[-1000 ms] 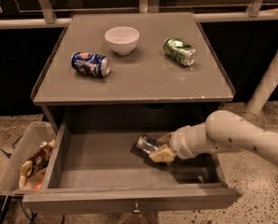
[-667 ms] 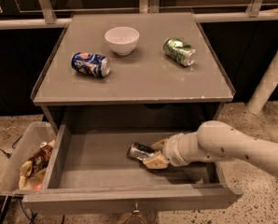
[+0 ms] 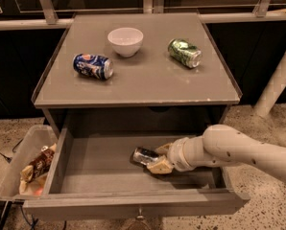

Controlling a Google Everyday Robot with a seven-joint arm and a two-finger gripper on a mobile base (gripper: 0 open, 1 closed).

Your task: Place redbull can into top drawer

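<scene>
The top drawer [image 3: 95, 169] is pulled open below the grey cabinet top; it has a flat grey bottom and a small front knob [image 3: 140, 214]. The redbull can [image 3: 144, 155], slim and silver with dark patches, lies on its side low over the drawer bottom near the middle. My gripper [image 3: 158, 160] reaches in from the right on a white arm [image 3: 239, 152] and its tan fingers [image 3: 160, 167] are opening around the can's right end.
On the cabinet top [image 3: 148, 80] lie a blue can with a red-white logo [image 3: 92, 65], a white bowl [image 3: 125, 40] and a green can [image 3: 184, 52]. A clear plastic bin of snack packets [image 3: 25, 164] stands left of the drawer. A white post [image 3: 277, 80] stands at right.
My gripper has moved left and slightly down inside the drawer, carrying the redbull can with it toward the drawer's middle.
</scene>
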